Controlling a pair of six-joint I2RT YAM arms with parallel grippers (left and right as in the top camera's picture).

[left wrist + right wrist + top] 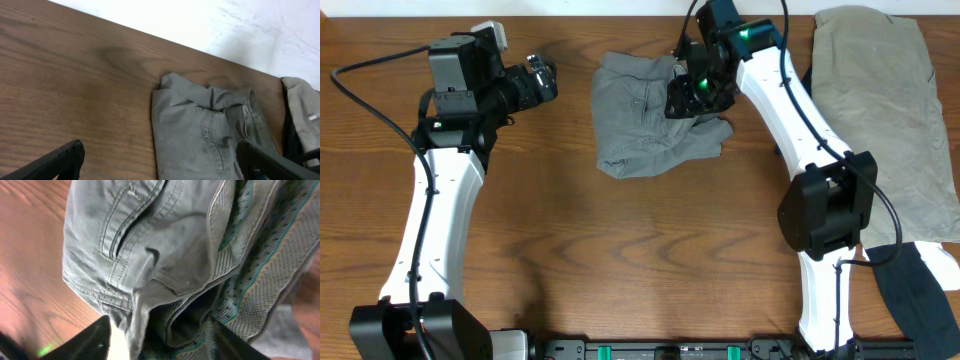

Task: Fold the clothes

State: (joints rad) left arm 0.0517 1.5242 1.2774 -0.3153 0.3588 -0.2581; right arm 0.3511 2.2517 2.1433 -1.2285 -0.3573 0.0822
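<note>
Grey shorts, crumpled, on wooden table beneath right end effector.

A brown wood-grain table fills the view. A khaki garment lies wrinkled and spread flat along its right side. Just below it, at the right corner, a dark garment runs partly out of frame. A white wall stands behind the table.

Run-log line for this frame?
shorts: crumpled heap | left gripper: open, apart from shorts | right gripper: open over waistband
</note>
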